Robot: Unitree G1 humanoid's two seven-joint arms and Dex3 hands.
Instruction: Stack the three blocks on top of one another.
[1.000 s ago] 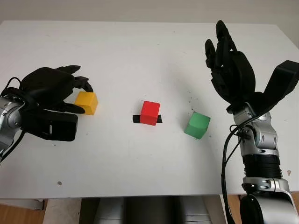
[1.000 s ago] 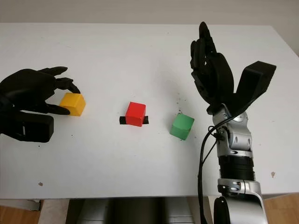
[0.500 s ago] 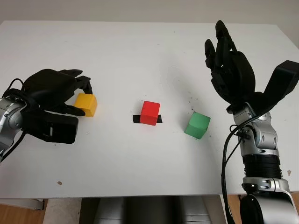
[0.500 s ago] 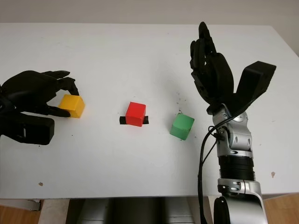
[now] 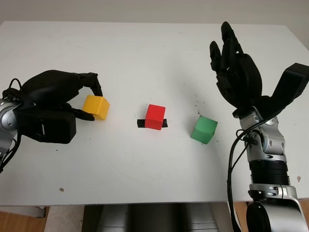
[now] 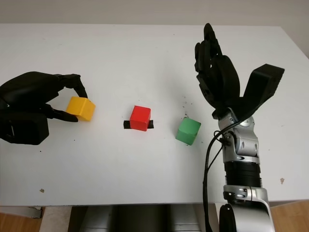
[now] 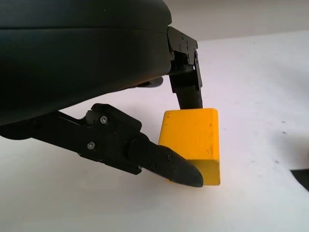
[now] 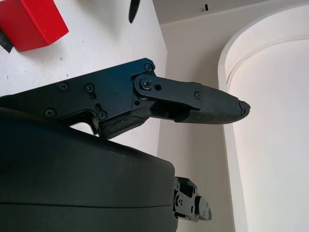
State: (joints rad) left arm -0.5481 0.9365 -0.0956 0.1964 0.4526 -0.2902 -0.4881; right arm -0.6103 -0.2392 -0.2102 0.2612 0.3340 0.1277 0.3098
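Note:
A yellow block [image 5: 96,107] sits at the table's left, tilted, with my left hand [image 5: 91,100] shut on it: one finger [image 7: 186,84] presses its far side and the thumb [image 7: 164,164] its near side. I cannot tell whether it is off the table. A red block [image 5: 155,116] stands in the middle on a strip of black tape [image 5: 140,123]. To its right lies a green block [image 5: 203,129]. My right hand [image 5: 244,67] is open, held above the table behind and to the right of the green block. The red block [image 8: 31,24] also shows in the right wrist view.
The white table [image 5: 145,174] has its front edge near the picture's bottom and its right edge beside my right arm. Small dark specks lie just behind the green block.
My left hand has closed round the yellow block and shifted it a little to the right, towards the red block, tilting it. The right hand has barely moved.

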